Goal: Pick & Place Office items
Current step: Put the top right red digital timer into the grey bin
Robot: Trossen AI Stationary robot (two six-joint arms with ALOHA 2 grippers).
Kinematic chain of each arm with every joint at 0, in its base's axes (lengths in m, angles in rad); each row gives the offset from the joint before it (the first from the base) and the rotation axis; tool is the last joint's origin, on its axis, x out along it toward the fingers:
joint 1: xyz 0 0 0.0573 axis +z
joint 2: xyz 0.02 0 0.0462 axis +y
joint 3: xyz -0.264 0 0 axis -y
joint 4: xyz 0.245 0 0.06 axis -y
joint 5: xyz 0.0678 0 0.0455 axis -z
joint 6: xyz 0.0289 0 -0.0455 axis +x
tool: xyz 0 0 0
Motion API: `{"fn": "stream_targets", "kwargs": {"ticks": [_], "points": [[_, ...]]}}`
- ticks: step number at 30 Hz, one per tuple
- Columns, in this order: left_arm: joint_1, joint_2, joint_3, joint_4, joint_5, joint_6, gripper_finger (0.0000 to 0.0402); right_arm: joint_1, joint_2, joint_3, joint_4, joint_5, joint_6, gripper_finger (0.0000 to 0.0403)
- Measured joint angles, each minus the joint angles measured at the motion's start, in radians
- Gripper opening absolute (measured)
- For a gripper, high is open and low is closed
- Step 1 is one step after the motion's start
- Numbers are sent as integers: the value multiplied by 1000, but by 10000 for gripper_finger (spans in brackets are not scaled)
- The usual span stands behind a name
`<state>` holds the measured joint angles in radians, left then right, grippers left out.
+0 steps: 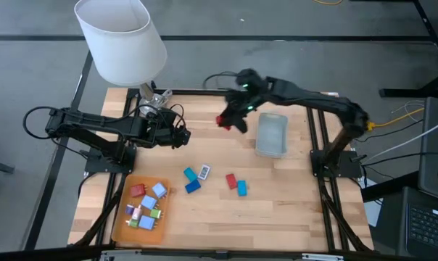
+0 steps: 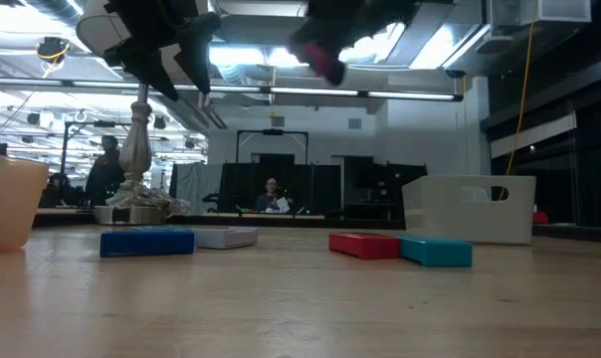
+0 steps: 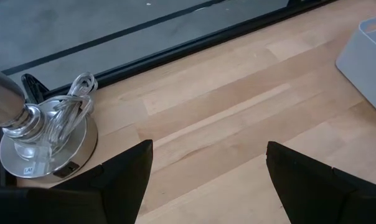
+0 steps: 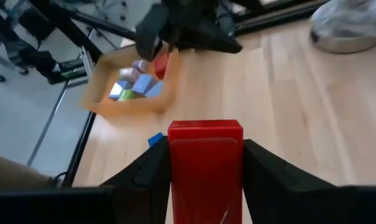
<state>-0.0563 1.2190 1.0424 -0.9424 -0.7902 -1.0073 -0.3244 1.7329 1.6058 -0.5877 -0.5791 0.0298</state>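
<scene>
Nearest: orange tray [image 1: 120,223] at counter [image 1: 277,217] front-left corner, heaped with small office items [image 1: 144,205] — red, light blue, green, pink. Mid-counter, loose: blue piece [image 1: 193,186], light blue piece [image 1: 189,174], white piece [image 1: 205,172], red piece [image 1: 232,180] touching teal piece [image 1: 241,188]. Farther back: left end effector [image 1: 184,135] raised, fingers spread wide, holding nothing. Right end effector [image 1: 225,122] aloft beside grey-blue bin [image 1: 272,135] — clamped on red block [image 4: 205,163]. Lamp [image 1: 122,40] at back-left.

floor: grey [image 1: 30,65] | ceiling: strip lights [image 2: 330,94] | back: person seated [image 2: 272,195] | wall: dark windows [image 2: 569,149]
</scene>
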Motion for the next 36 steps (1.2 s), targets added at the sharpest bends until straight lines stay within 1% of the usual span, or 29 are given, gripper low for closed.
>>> {"fn": "stream_targets", "kwargs": {"ticks": [3,7,9,11,15,17,19,27,31,36], "points": [[0,0,0,0,0,0,306,-26,-122,-111,39,-4,4,151],[0,0,0,0,-1,-1,306,-58,-300,-340,99,15,71,151],[0,0,0,1,-3,-2,306,-67,-384,-458,132,57,113,151],[0,0,0,5,-5,-5,306,-68,-452,-555,133,125,145,151],[0,0,0,5,-12,-16,306,-55,-525,-689,132,251,218,151],[0,0,0,5,-11,-17,306,-46,-531,-723,128,317,242,151],[0,0,0,5,-11,-19,306,-41,-526,-747,126,359,250,151],[0,0,0,8,-10,-30,306,-47,-440,-759,99,419,246,151],[-1,0,0,8,-8,-29,306,-69,-425,-759,0,478,213,151],[-1,0,0,8,-1,-28,306,-103,-431,-759,-72,485,183,151]]}}
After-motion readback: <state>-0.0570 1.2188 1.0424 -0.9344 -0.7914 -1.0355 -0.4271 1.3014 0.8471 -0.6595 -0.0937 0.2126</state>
